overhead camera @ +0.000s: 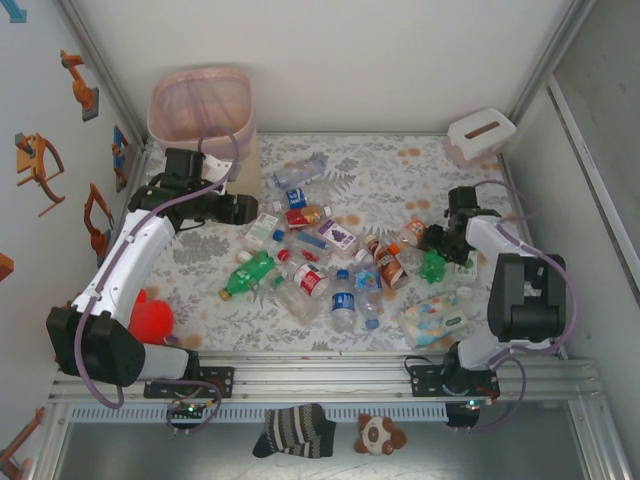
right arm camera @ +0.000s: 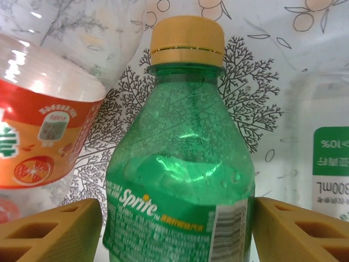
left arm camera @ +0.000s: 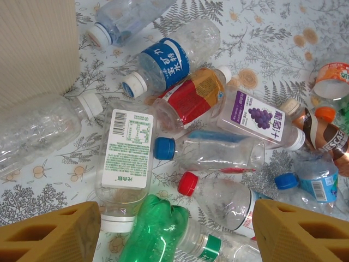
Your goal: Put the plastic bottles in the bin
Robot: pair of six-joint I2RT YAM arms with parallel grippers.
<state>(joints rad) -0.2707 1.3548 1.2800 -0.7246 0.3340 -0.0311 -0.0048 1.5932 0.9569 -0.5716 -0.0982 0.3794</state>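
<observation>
Bottles (overhead camera: 320,262) lie heaped mid-table in the top view, with the bin (overhead camera: 200,72) at the far left corner and the left gripper (overhead camera: 250,210) at the heap's left edge. Left wrist view: its fingers stand spread above a green bottle (left arm camera: 155,229), holding nothing. Right wrist view: the right gripper (right arm camera: 177,210) is open around a green Sprite bottle (right arm camera: 180,164).

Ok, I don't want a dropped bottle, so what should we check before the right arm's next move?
1. The Sprite bottle sits between the fingers of the right gripper: ok.
2. Both pads touch it: not ok, the fingers have yet to close.
3. It is lifted clear of the table: not ok, it is still on the table.
4. The left gripper is open, holding nothing: ok.
5. The bin has its mouth open: ok.
6. Path to it is free: not ok, the left arm lies in front.
</observation>
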